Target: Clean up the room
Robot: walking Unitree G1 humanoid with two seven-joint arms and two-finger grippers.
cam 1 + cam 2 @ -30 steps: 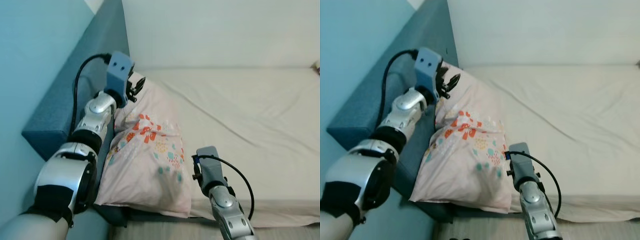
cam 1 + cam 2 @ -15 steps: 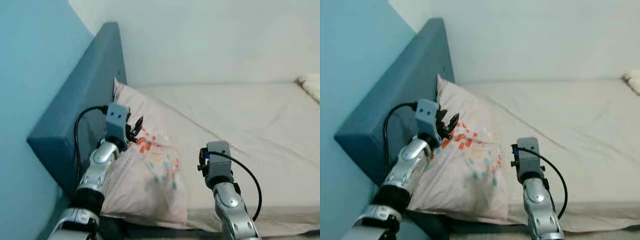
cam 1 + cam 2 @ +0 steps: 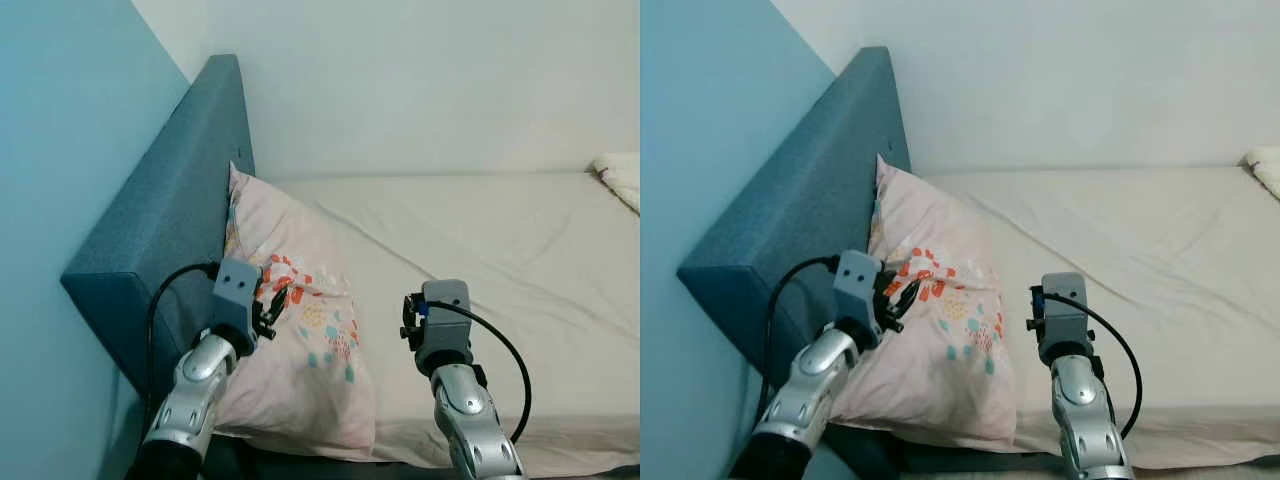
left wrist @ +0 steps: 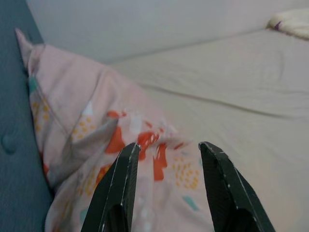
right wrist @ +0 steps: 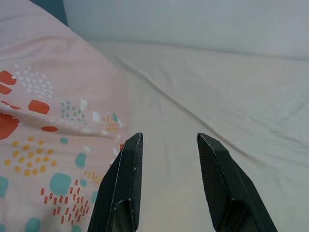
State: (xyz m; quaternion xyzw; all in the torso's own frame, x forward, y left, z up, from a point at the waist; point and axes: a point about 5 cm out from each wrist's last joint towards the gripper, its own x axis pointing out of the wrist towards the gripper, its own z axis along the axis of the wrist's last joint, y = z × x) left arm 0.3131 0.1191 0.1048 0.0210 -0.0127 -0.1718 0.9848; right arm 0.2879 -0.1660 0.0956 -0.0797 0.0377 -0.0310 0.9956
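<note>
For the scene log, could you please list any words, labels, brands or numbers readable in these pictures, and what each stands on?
None: no readable text appears anywhere.
The pale pink pillow carries only a pattern of red, teal and yellow shapes, no letters.
The dark teal fabric headboard, the cream bed sheet and the grey camera housings on both arms bear no legible marks.

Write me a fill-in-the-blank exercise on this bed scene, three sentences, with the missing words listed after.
1. The patterned pillow leans against the ____ headboard.
2. The left gripper hovers over the pillow with its fingers ____.
3. The right gripper is above the spot where the pillow's edge meets the cream-coloured ____.

Missing words: blue; open; sheet
</note>
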